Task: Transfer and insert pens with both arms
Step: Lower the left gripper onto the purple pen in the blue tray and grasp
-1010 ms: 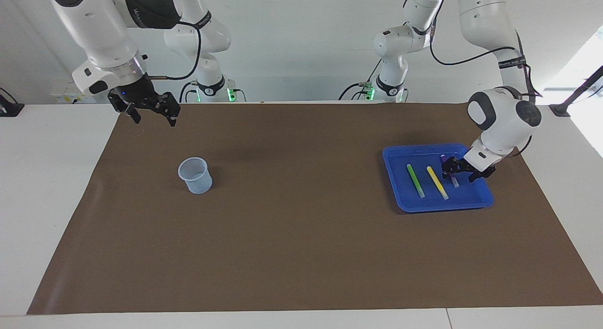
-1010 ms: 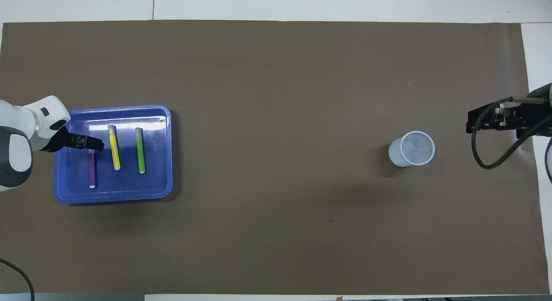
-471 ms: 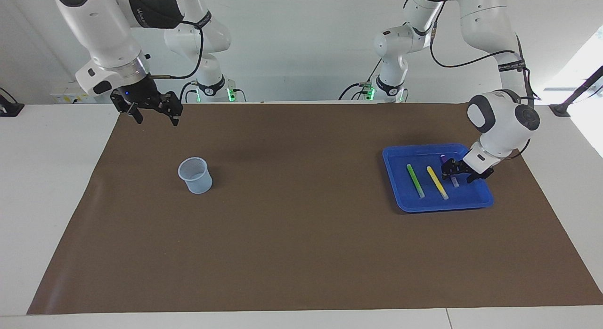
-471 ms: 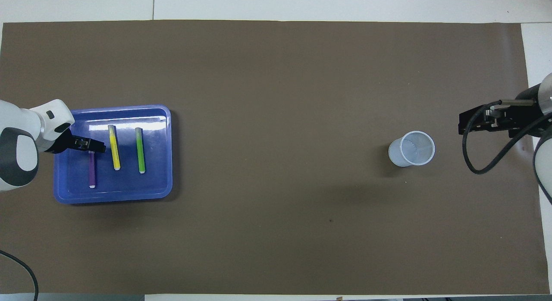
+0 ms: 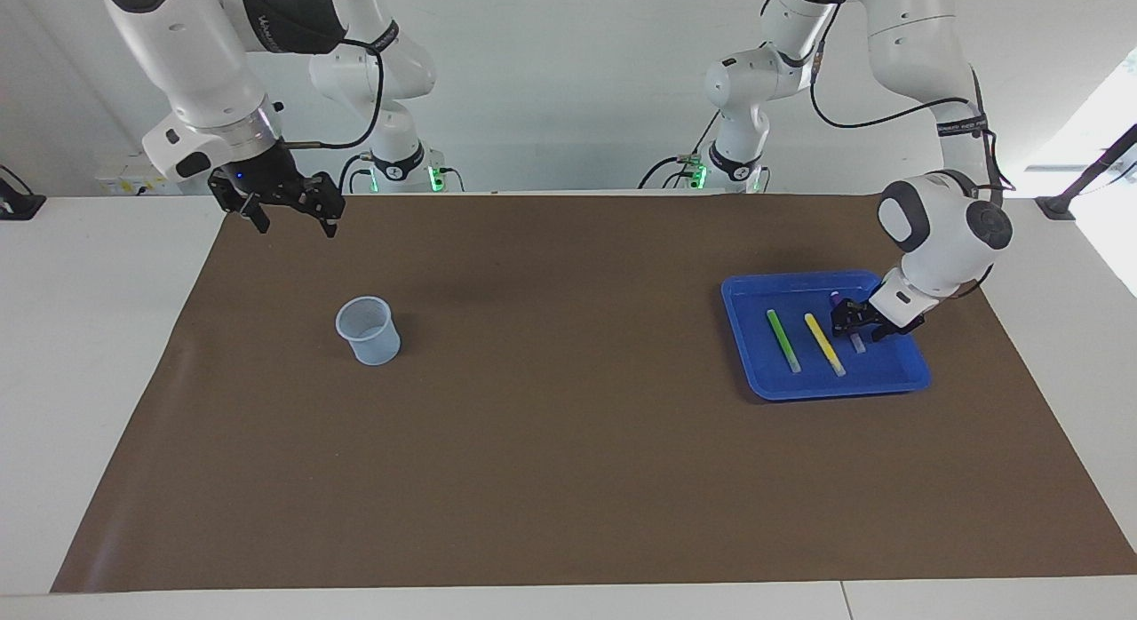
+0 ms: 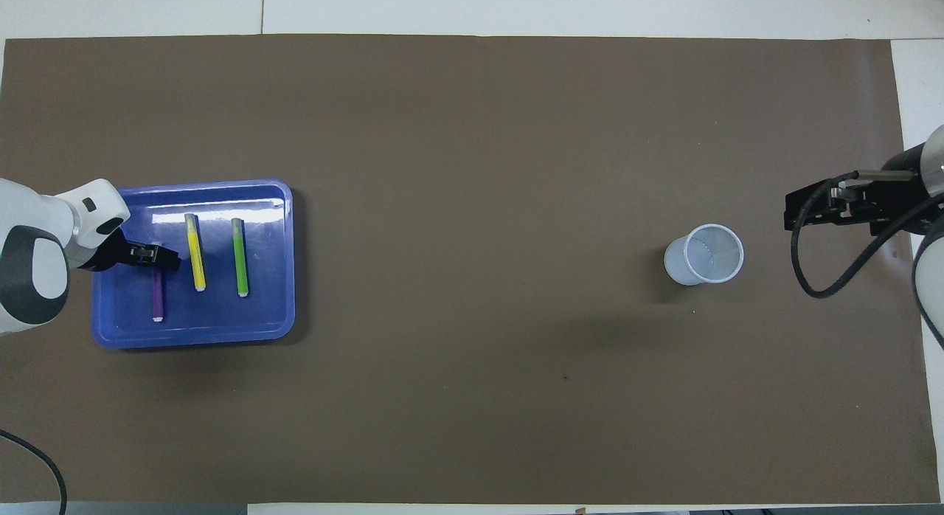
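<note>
Three pens lie side by side in a blue tray [image 5: 799, 279] [image 6: 290, 264] at the left arm's end of the table: green [image 5: 783, 340] [image 6: 239, 266], yellow [image 5: 824, 344] [image 6: 196, 262] and purple [image 5: 857, 343] [image 6: 157, 297]. My left gripper [image 5: 857, 325] [image 6: 166, 258] is down in the tray, open, its jaws on either side of the purple pen near one end and covering that part. My right gripper [image 5: 291, 220] [image 6: 793, 214] hangs open and empty in the air over the mat's edge at the right arm's end of the table.
A pale translucent cup [image 5: 367, 329] [image 6: 703, 254] stands upright on the brown mat toward the right arm's end of the table. The bases of my two white arms, with green lights, stand at the table's edge.
The left gripper's jaws have drawn closer together around the purple pen. The right gripper shifted slightly toward the cup, then held still. The pens have not moved.
</note>
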